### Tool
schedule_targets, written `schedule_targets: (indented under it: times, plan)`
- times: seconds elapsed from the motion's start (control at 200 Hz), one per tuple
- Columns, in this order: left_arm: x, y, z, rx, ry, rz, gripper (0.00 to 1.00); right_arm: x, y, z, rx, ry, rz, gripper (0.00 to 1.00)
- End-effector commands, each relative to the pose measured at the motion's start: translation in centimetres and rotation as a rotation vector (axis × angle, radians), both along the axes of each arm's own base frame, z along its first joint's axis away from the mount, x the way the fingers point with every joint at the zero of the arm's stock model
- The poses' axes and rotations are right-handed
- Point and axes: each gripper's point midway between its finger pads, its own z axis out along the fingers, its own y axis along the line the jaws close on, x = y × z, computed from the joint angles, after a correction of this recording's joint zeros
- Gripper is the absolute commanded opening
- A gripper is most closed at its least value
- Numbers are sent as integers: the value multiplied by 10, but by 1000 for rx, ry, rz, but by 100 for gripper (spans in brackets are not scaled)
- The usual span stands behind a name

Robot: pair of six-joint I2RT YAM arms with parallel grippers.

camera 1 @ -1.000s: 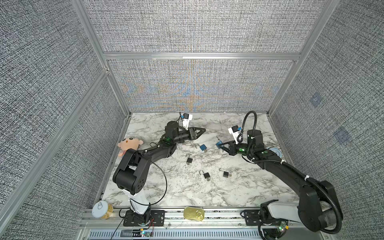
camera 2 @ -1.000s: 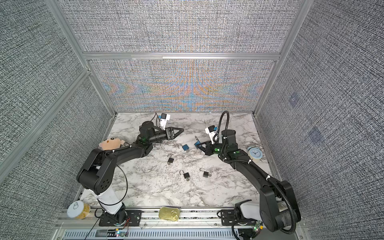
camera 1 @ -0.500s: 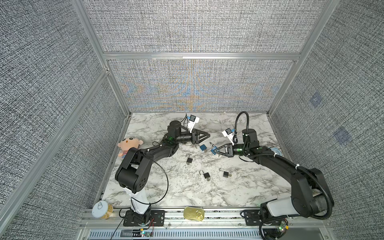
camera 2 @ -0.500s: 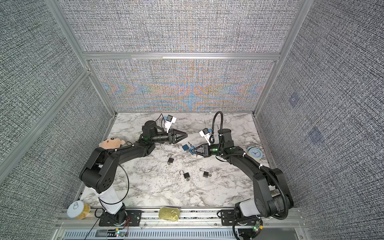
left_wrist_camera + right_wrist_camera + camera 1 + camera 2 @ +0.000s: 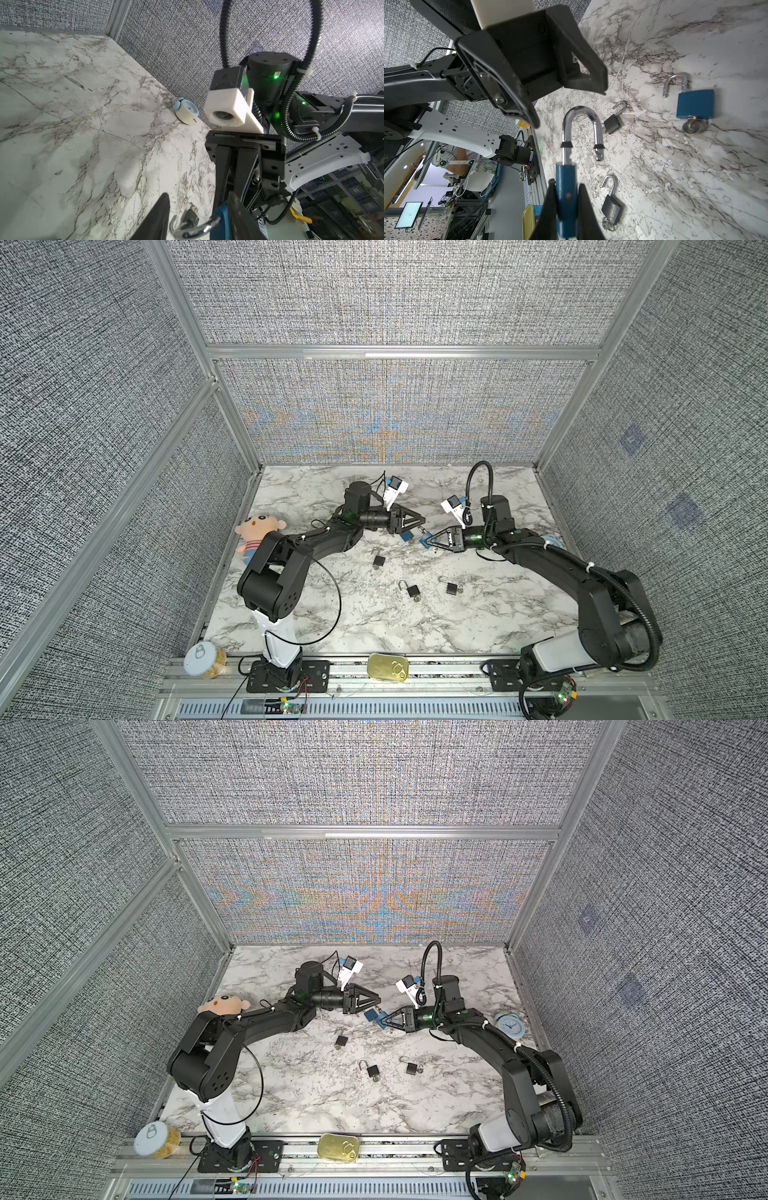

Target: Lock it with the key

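Observation:
My right gripper (image 5: 566,185) is shut on the body of a blue padlock (image 5: 566,207) and holds it off the marble table, near the back middle in both top views (image 5: 424,540) (image 5: 380,1020). Its silver shackle (image 5: 581,112) stands open and points at my left gripper (image 5: 422,523) (image 5: 197,195). That gripper is open, with the shackle (image 5: 197,228) lying between its fingers. A key shows at the base of the held padlock. A second blue padlock (image 5: 695,106) lies on the table beside them with its shackle open and a key (image 5: 693,126) in it.
Three small black padlocks (image 5: 379,560) (image 5: 412,591) (image 5: 451,588) lie open on the table (image 5: 374,626) in front of the grippers. A plush doll (image 5: 257,531) sits at the left edge, a blue alarm clock (image 5: 510,1025) at the right wall. A tin (image 5: 387,668) and a jar (image 5: 203,659) rest on the front rail.
My right gripper has carried the blue padlock to the left, toward the left gripper. The left gripper has swung right and down to meet it, so the shackle now sits between its fingers.

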Motion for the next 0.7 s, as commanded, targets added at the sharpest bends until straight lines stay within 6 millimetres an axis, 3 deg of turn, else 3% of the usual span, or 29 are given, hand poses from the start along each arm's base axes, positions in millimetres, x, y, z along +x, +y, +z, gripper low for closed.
schedule_targets:
  times: [0.0, 0.695]
  plan:
    - [-3, -1, -2, 1, -4, -23, 47, 0, 2, 3, 9, -8, 14, 0]
    - [-9, 0, -10, 13, 24, -40, 39, 4, 2, 0, -15, -5, -11, 0]
